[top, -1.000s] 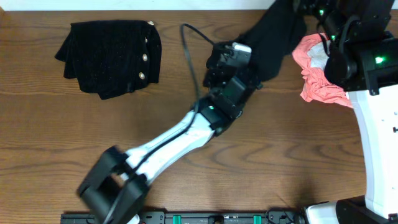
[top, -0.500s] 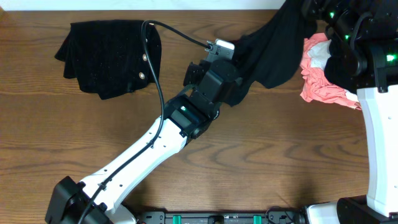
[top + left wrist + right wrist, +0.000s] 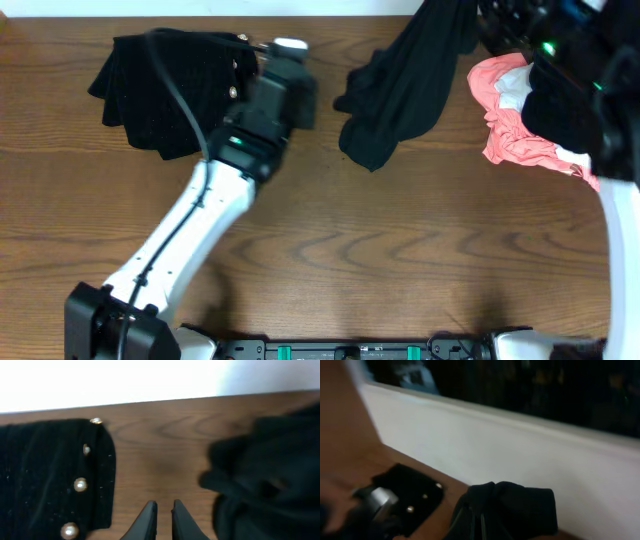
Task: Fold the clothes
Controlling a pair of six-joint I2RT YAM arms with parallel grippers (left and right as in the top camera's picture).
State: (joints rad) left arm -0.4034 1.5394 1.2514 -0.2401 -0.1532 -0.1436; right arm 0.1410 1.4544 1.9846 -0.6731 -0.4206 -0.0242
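Note:
A black garment [image 3: 400, 90] hangs from my right gripper [image 3: 478, 12] at the table's back, its lower end in the air above the wood. In the right wrist view the cloth [image 3: 510, 505] wraps the gripper's fingers [image 3: 480, 521], which are shut on it. A folded black garment with pearl buttons [image 3: 170, 90] lies at the back left. My left gripper [image 3: 285, 70] sits between the two black garments. Its fingers [image 3: 163, 510] are nearly together and empty above bare wood, with the folded garment [image 3: 45, 475] to their left and the hanging one [image 3: 270, 475] to their right.
A pile of coral-pink and white clothes [image 3: 510, 125] lies at the back right, under the right arm [image 3: 590, 90]. The left arm [image 3: 180, 230] crosses the table's left half diagonally. A white wall edge runs along the back of the table [image 3: 150, 390].
My left gripper has moved left, away from the hanging black garment to beside the folded one. The hanging garment has swung free of the left arm, still held by the right gripper.

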